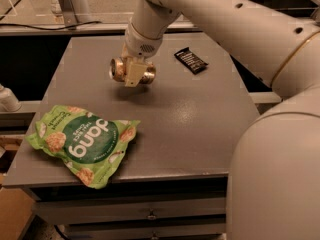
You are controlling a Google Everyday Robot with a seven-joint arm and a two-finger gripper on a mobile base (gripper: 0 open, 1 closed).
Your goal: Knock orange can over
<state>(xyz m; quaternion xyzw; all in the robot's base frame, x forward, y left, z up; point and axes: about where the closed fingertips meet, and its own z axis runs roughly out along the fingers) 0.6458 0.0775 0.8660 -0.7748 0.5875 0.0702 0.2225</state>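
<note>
Orange can (119,70), shiny cylinder, against claw (133,77).

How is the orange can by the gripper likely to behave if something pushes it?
The orange can appears sideways at the gripper, over the far half of the table, so a push would probably roll it rather than tip it. Its shiny metal wall looks smooth, likely slippery. It is small, so perhaps light.

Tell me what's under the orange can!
Just gray table with a dark shadow on it. The gripper, over the table's far middle, clamps the orange can sideways. One finger covers the can's middle.
</note>
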